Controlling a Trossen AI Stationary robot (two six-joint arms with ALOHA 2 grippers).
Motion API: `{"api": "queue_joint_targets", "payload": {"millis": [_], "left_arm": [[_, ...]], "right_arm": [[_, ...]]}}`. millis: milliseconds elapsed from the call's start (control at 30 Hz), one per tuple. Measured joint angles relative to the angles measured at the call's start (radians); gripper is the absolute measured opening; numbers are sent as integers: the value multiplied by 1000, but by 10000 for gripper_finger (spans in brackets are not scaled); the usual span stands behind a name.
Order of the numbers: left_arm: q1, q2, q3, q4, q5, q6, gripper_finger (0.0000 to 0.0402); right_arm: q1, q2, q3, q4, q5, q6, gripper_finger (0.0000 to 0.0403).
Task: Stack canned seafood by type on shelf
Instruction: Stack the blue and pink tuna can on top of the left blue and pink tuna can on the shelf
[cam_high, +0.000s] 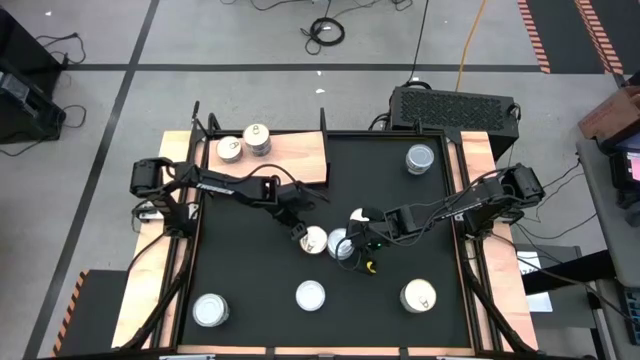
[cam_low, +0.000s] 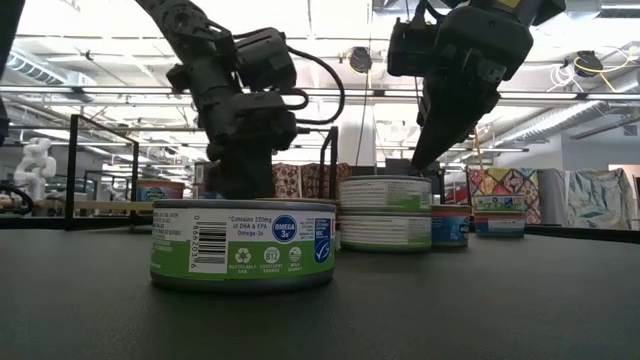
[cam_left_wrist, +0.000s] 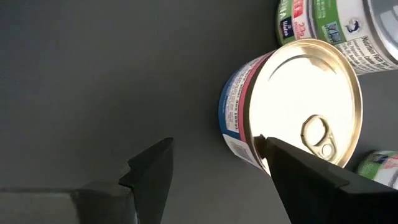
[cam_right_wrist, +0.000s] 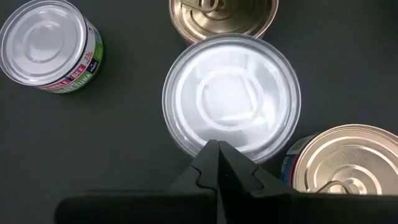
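Observation:
A gold-topped tin with a blue label stands on the black mat mid-table. My left gripper hangs open over its left side, one finger beside the tin and one above its top. Right of it, a pale-topped tin rests on a second green-labelled tin, a stack of two. My right gripper is shut, its tips at the near rim of the stack's top tin. The wooden shelf at the far left bears two gold-topped tins. My left gripper's one finger stands in front of the gold tin's top rim; whether it touches, I cannot tell. My right gripper's shut tips come from above and the right, slanting down, to the top tin's rim; whether they touch, I cannot tell.
More tins stand on the mat: a pale-topped one at the far right, and three along the near edge. The middle one fills the low view's front. A black box sits beyond the table.

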Motion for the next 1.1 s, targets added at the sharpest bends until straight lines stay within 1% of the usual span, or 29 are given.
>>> {"api": "queue_joint_targets", "payload": {"millis": [167, 267, 433, 633, 667, 700, 767, 1000, 1100], "left_arm": [[4, 19, 0, 41, 45, -21, 247], [7, 16, 0, 46, 56, -21, 222], [14, 16, -1, 45, 112, -21, 149], [24, 16, -1, 48, 183, -28, 35], [27, 16, -1, 47, 197, -41, 19], [31, 16, -2, 45, 210, -49, 11], [35, 11, -2, 33, 230, -55, 9], [66, -44, 14, 27, 231, -70, 2], [82, -73, 14, -17, 245, -72, 1]], "right_arm": [[0, 0, 0, -1, 0, -1, 0], [0, 0, 0, -1, 0, -4, 0], [0, 0, 0, -1, 0, -18, 0], [0, 0, 0, -1, 0, -18, 0], [0, 0, 0, -1, 0, -18, 0], [0, 0, 0, -1, 0, -18, 0], [0, 0, 0, -1, 0, -18, 0], [0, 0, 0, -2, 0, -22, 0], [0, 0, 0, -3, 0, -22, 0]]}}
